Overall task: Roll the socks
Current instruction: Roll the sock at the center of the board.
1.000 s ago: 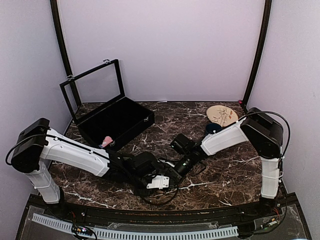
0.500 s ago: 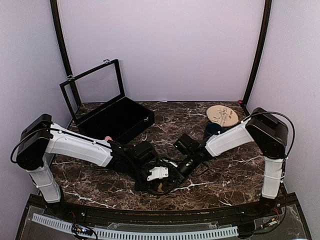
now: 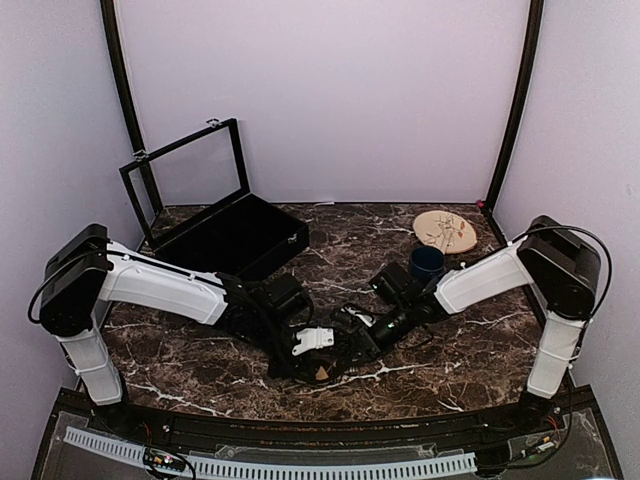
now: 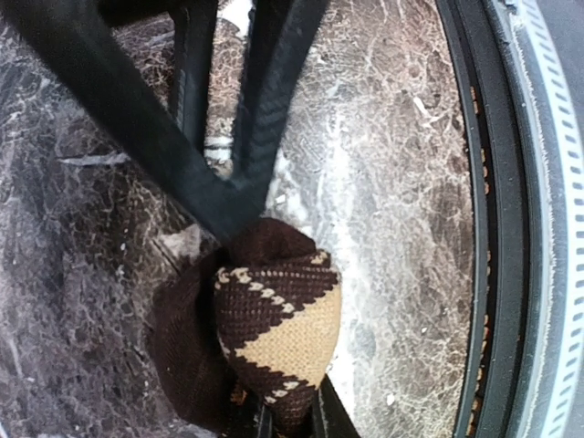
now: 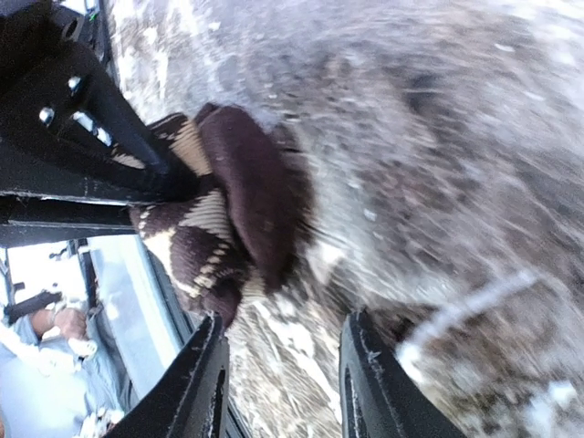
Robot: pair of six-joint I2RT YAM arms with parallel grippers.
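Here's the room: pale lilac walls on three sides, a black upright in each back corner, and a dark brown marble table streaked with white veins; at the back left sits a black display case with its glazed lid tipped up; over at the back right a round tan plate, with a dark blue mug just in front of it, the two near each other but apart; along the near edge runs a black lip with a pale perforated strip below it. Both arms reach in and meet low over the front-centre of the marble. The left gripper has its fingers drawn together, pinching the black argyle sock, and what a bundle it is, bunched into a fat knot with tan diamonds and a dotted cream line showing (the plain dark cuff folds round behind it); it sits right down by the stone near the front edge, though whether it touches I can't tell. The right gripper is just beside that bundle, fingers parted with only veined marble between them, gripping nothing; the right wrist view is blurred across the far stone.
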